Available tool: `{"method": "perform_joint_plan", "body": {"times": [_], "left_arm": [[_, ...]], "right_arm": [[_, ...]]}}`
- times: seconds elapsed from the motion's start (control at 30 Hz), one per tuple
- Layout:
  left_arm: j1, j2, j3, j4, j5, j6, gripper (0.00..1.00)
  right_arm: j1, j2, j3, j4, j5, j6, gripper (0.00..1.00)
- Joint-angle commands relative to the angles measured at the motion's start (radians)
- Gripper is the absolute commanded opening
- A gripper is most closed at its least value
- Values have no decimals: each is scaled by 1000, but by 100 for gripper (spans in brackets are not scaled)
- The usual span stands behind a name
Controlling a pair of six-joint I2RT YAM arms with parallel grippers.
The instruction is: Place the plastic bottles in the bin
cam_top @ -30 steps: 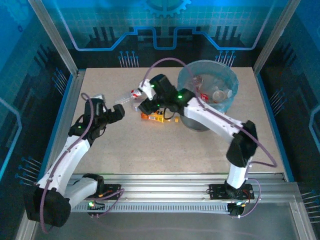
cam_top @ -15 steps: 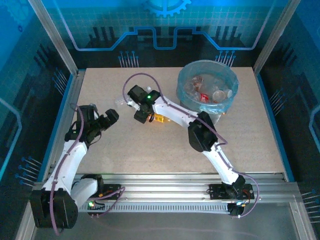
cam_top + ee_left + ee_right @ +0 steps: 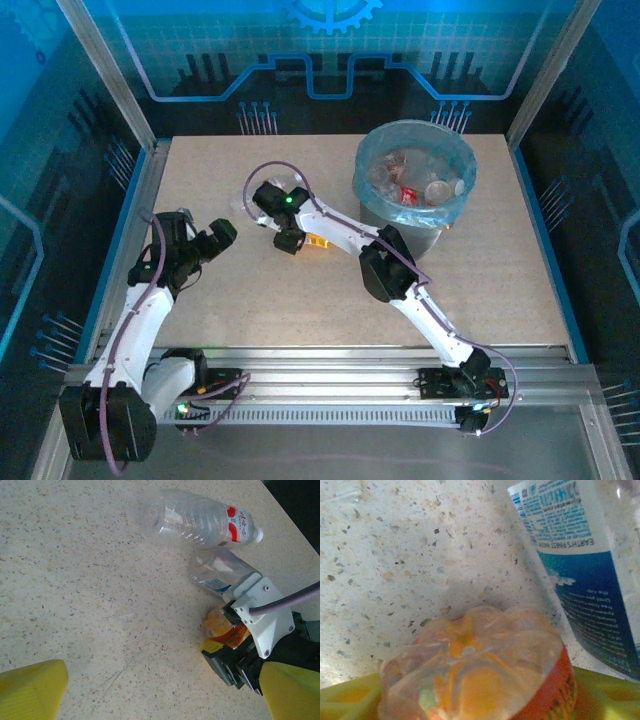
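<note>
Bin (image 3: 465,170), far right of surface (image 3: 250,300), holds bottles (image 3: 415,185). Left of it lie a red-label bottle (image 3: 200,520), blue-label bottle (image 3: 220,575), orange bottle (image 3: 475,675). Right end effector (image 3: 289,241) straddles the orange one; grip unclear. Left end effector (image 3: 160,690) spread, near-left, apart.

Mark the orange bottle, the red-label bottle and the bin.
orange bottle (image 3: 220,626): left wrist view, crushed body.
red-label bottle (image 3: 197,520): left wrist view, clear body.
bin (image 3: 415,125): top external view, far rim.
</note>
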Motion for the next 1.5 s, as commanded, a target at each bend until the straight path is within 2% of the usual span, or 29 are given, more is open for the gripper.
{"method": "perform_joint_plan", "body": {"times": [0.0, 0.13, 0.33, 0.4, 0.47, 0.63, 0.83, 0.97, 1.1, 1.3, 1.47], "left_arm": [[9, -15, -5, -20, 20, 11, 99], [9, -17, 9, -28, 17, 12, 98], [3, -72, 65, -54, 32, 35, 93], [-24, -112, 98, -53, 30, 67, 92], [-83, -155, 131, -42, -6, 115, 91], [-319, -226, 195, 48, -112, 245, 90], [-550, -175, 254, 162, -109, 325, 88], [-711, -106, 309, 164, -154, 439, 88], [-811, -59, 336, 160, -134, 510, 90], [-895, -30, 345, 134, -127, 591, 91], [-910, -24, 334, 137, -132, 611, 92]], "right_arm": [[-4, 1, 28, -44, -8, 2, 68], [3, -98, -13, -24, -32, 20, 58], [15, -335, -84, 44, -127, 58, 56], [13, -433, -115, 81, -164, 73, 56], [10, -528, -151, 121, -161, 79, 56], [-37, -796, -271, 268, -134, 128, 56], [-200, -1047, -450, 511, -193, 223, 56], [-328, -1090, -506, 594, -120, 302, 55], [-371, -1080, -569, 701, -11, 277, 55], [-413, -1017, -592, 744, 7, 266, 55], [-420, -974, -602, 733, -12, 267, 55]]}}
